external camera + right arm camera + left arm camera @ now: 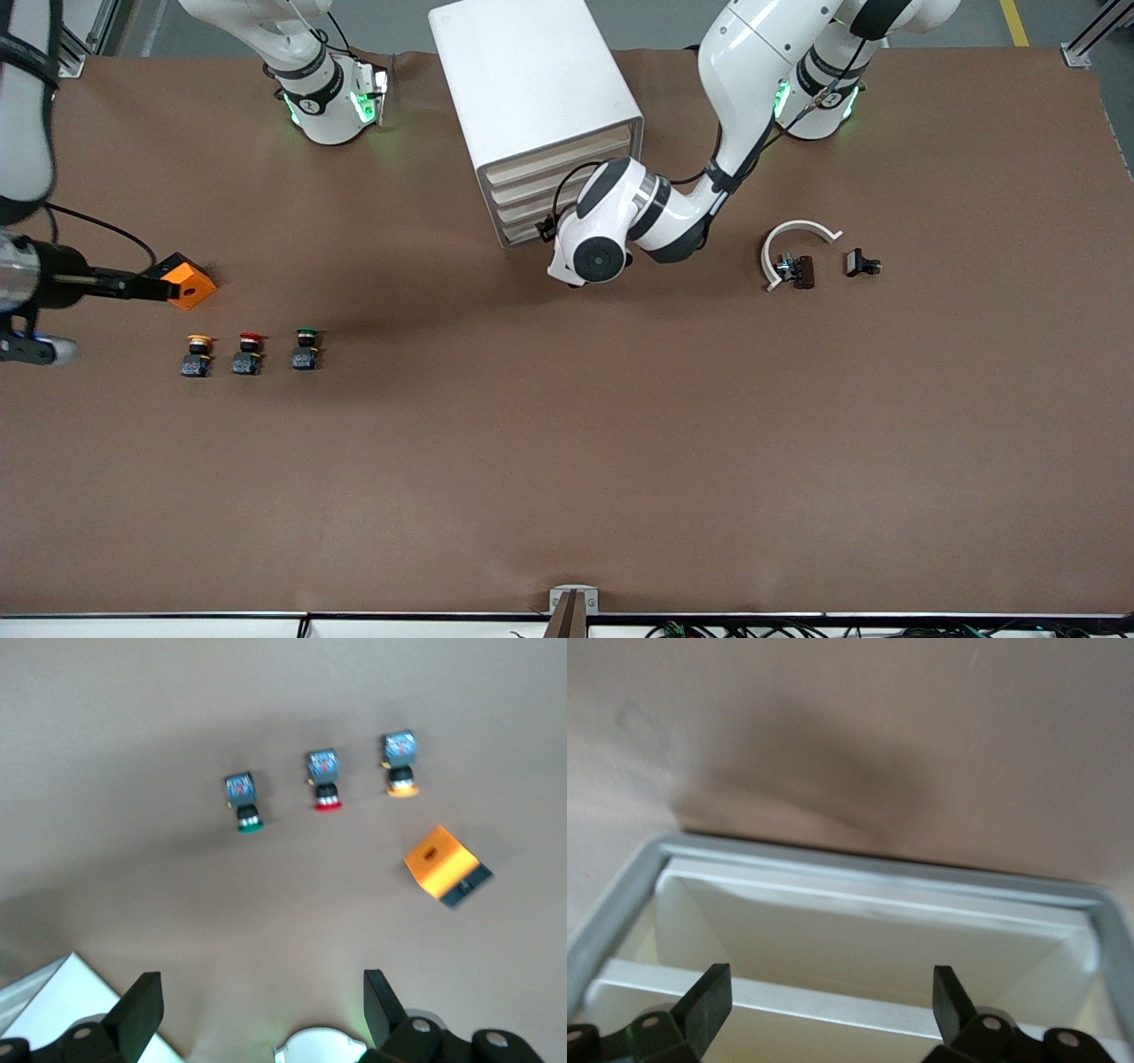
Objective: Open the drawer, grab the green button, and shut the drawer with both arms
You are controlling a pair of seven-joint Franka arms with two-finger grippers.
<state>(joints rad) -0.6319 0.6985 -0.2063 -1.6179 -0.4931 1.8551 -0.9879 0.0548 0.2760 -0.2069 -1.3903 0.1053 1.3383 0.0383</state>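
The green-capped button (306, 348) stands on the brown table toward the right arm's end, beside a red-capped (249, 353) and a yellow-capped one (197, 354). It also shows in the right wrist view (244, 802). The white drawer cabinet (532, 89) stands between the arm bases, and none of its drawers is pulled out. My left gripper (547, 230) is at the cabinet's drawer fronts. In the left wrist view it (833, 988) is open, with a white bar of the front between its fingers. My right gripper (261, 992) is open and empty, high over the table.
An orange block (188, 282) lies a little farther from the camera than the yellow button. A white curved piece (797, 237) and two small dark parts (861, 263) lie toward the left arm's end. The right arm (22, 106) looms at the view's edge.
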